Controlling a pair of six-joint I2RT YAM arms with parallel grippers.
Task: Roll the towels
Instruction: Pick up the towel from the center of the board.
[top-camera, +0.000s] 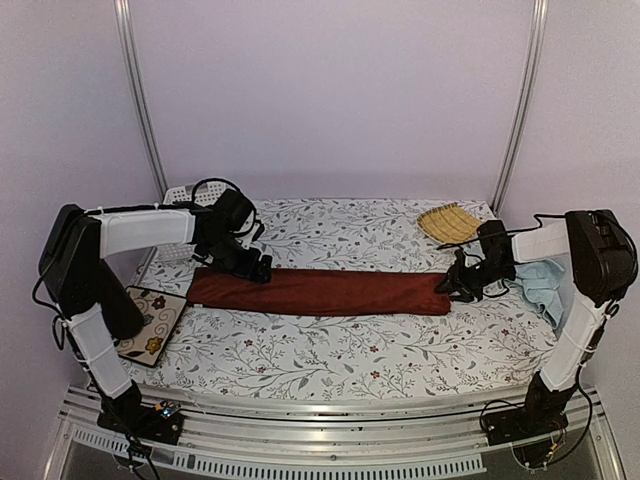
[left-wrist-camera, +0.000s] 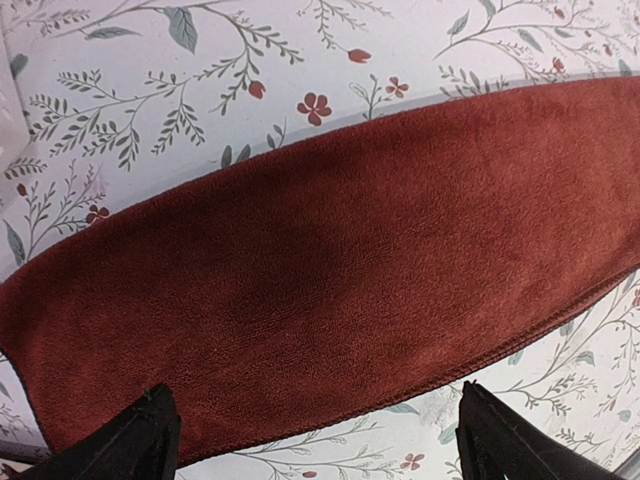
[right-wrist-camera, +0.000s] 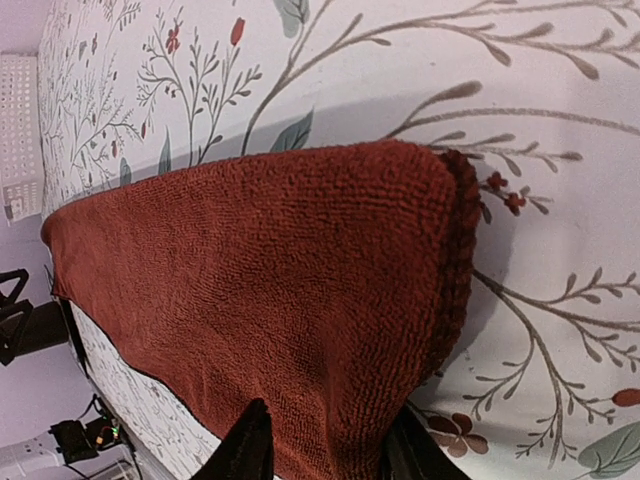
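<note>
Right gripper (right-wrist-camera: 325, 450) is pinching the right end of the red towel (top-camera: 320, 292). In the overhead view the towel is lying as a long strip running left to right across mid-frame, and the left gripper (top-camera: 256, 268) is hovering wide open over its left end.

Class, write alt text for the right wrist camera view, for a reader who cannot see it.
The end of a dark rust-red towel lies on a floral tablecloth and fills about a third of the frame. At the bottom edge, the two dark fingertips of the right gripper stand on either side of the towel's near edge.
</note>
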